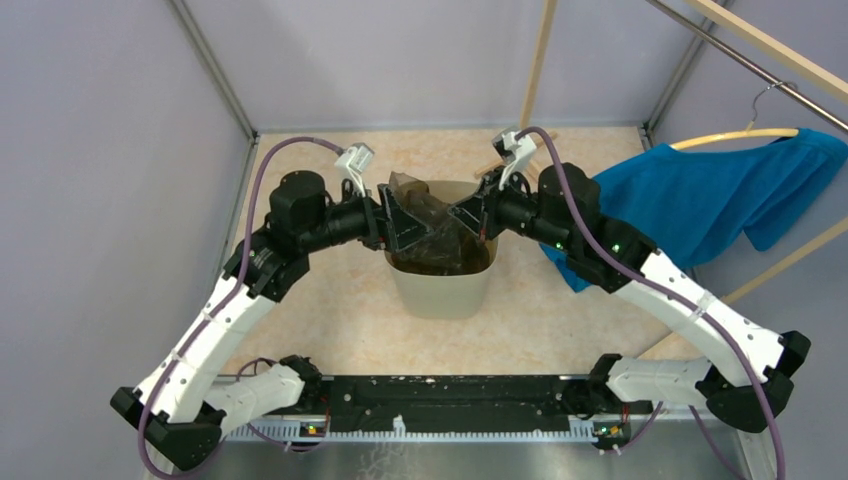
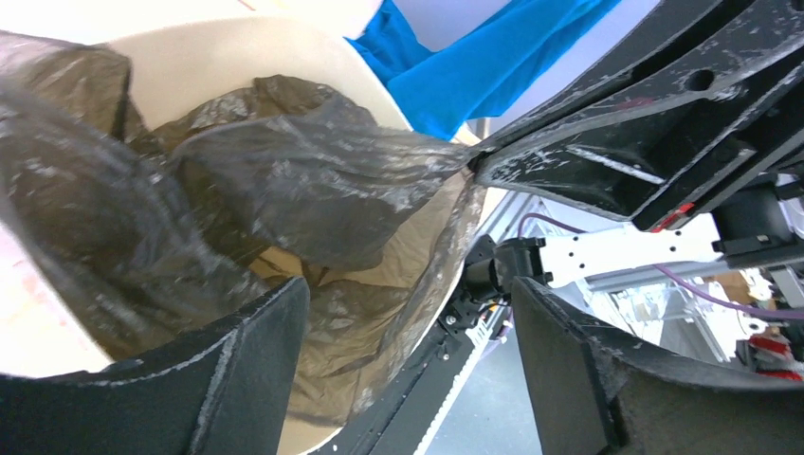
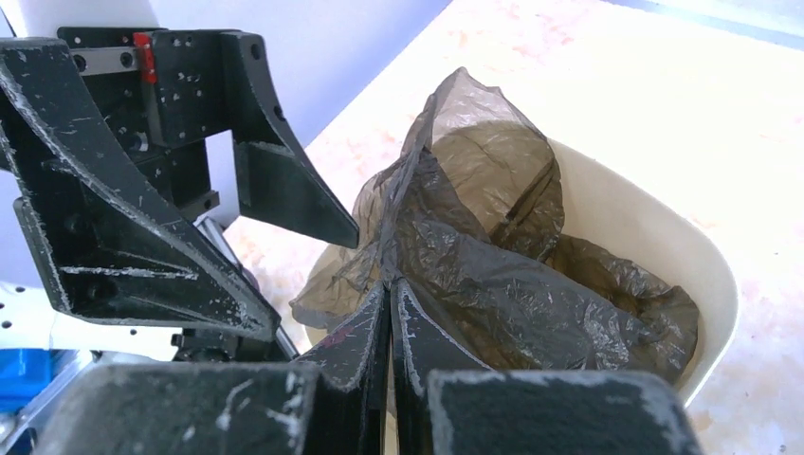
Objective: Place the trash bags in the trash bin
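Tearing worries me: my right hand [image 3: 391, 284] pinches a thin fold of the trash bag [image 3: 512, 284], bunched in the trash bin [image 3: 664, 237]; my left hand [image 2: 403, 303] gapes open; a tug could rip it.

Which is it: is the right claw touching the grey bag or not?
Touching. The right wrist view shows the right claw shut, pinching the bag.

The trash bag [image 3: 493, 284] is wrinkly, glossy plastic; the bin [image 3: 683, 242] smooth plastic.
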Controlling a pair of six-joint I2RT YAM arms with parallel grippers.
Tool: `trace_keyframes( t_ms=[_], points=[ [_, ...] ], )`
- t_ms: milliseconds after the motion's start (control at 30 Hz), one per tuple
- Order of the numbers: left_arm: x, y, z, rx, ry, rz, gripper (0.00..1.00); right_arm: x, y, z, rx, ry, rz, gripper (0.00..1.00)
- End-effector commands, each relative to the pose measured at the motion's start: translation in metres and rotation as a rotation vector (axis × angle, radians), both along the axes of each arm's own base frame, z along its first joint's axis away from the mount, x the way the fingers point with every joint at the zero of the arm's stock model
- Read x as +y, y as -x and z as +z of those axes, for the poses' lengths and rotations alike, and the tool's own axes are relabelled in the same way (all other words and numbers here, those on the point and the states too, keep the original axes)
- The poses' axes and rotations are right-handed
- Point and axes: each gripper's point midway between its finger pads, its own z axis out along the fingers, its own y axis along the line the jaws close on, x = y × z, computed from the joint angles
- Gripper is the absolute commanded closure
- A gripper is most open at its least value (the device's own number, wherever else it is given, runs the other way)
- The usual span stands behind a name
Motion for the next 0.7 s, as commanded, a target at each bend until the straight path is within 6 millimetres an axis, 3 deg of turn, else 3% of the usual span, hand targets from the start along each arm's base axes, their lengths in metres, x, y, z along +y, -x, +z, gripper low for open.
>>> trace_keyframes(
  t_ms=[0, 200, 367, 667],
  points=[
    [0.020, -0.004, 0.015, -0.061, -0.024, 0.111, 0.20, -0.003, -0.002, 0.017, -0.026, -0.063, -0.020, 1.00],
    [0.051, -0.028, 0.002, -0.075, -0.169, 0.307, 0.27, -0.007, 0.004, 0.021, -0.044, -0.076, -0.009, 1.00],
    [0.043, -0.040, -0.006, -0.063, -0.190, 0.296, 0.29, -0.007, 0.005, 0.021, -0.048, -0.077, -0.002, 1.00],
    [0.035, -0.072, -0.025, -0.041, -0.285, 0.326, 0.49, -0.012, 0.007, 0.022, -0.054, -0.077, -0.010, 1.00]
  ],
)
